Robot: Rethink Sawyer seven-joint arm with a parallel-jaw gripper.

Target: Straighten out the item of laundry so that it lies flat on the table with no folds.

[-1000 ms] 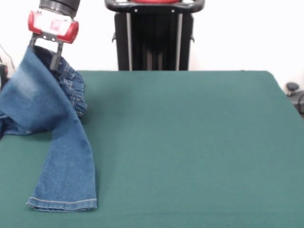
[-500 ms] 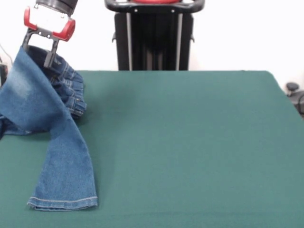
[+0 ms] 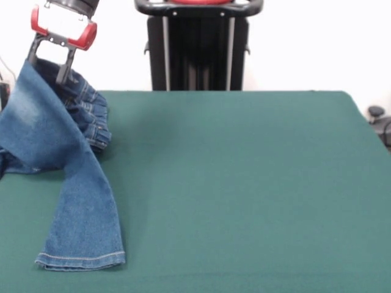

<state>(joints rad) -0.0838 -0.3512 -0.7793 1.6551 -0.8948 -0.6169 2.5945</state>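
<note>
Jaws open at a raised fold of the small blue denim jeans (image 3: 58, 140) — the red-and-black gripper (image 3: 46, 68) holds it up above the far left corner of the wide dark green cloth-topped table (image 3: 244, 183). Bunched waistband just behind, apparently hanging. One hemmed leg trails down flat toward the near edge; the rest runs off the left side.

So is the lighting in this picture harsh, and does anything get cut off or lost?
Front view: the light is soft and even, with no glare on the table; only a faint shadow lies beside the jeans. The white wall behind is washed out. The jeans run off the left edge, and the arm above the gripper is clipped by the top edge.
</note>
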